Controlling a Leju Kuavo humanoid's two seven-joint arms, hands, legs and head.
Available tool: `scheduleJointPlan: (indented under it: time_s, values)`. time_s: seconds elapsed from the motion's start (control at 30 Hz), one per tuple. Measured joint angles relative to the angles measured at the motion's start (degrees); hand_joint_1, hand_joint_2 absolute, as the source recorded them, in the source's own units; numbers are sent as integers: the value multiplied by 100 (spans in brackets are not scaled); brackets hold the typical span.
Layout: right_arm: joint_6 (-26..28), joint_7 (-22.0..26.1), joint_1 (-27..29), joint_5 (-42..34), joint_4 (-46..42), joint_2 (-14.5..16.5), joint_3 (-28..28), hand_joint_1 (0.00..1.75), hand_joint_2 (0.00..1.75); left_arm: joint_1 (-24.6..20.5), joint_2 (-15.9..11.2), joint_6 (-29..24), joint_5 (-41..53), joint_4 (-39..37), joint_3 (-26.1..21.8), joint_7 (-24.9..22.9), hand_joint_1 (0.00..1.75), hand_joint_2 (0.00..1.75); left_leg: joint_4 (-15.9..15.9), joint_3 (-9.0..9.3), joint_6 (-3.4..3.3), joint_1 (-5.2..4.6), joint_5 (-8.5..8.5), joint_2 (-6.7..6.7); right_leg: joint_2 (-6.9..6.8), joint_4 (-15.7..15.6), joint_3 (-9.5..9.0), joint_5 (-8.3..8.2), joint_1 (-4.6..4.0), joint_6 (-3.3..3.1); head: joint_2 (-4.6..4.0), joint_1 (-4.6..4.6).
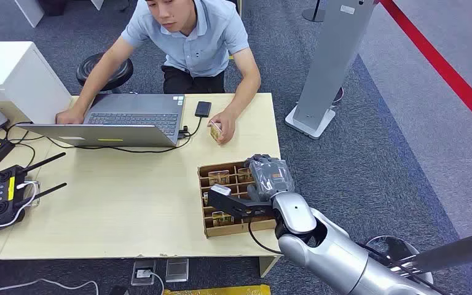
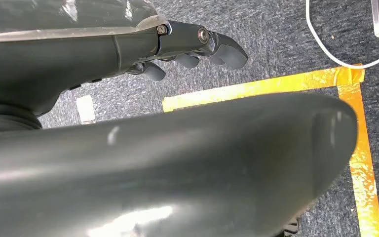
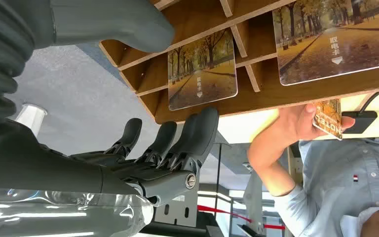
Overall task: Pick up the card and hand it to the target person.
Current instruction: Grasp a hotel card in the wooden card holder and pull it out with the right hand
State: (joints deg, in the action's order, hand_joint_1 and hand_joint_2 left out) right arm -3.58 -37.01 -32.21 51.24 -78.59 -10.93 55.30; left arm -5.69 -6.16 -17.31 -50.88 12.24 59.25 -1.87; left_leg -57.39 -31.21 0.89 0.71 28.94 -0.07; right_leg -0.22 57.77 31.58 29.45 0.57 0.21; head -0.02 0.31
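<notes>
An open laptop (image 1: 126, 120) sits on the wooden table (image 1: 117, 209), a black phone (image 1: 203, 109) beside it; a remote controller (image 1: 0, 200) lies at the table's left edge.

A pale wood table (image 1: 117, 209) stands on grey carpet (image 1: 369, 160). A red barrier belt hangs above the floor at the far right, and yellow tape (image 2: 256, 89) marks it near the table's front edge. A black stool (image 1: 106, 69) sits behind the table, a white cabinet (image 1: 12, 77) at its left, and a grey floor stand (image 1: 326, 67) to its right.
</notes>
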Motion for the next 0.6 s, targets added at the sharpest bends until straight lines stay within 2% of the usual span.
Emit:
scheduleJointPlan:
  time_s: [0.2, 0.37, 0.6]
  values:
    - [-2, 9, 9, -4, 9, 1, 0, 77, 175, 1, -4, 0, 0, 0, 0, -1, 0, 0, 0, 0, 0, 0, 0, 0, 0, 0, 0, 0, 0, 0, 0, 0]
    - [-2, 21, 9, -19, 16, 3, 0, 87, 175, 2, -11, 0, 0, 0, 0, -1, 0, 0, 0, 0, 0, 0, 0, 0, 0, 0, 0, 0, 0, 0, 0, 0]
    - [0, 33, 4, -18, 16, 8, -2, 89, 175, 2, -17, 0, 0, 0, 0, -1, 0, 0, 0, 2, 0, 0, 0, 0, 0, 0, -2, 0, 0, 0, 0, 0]
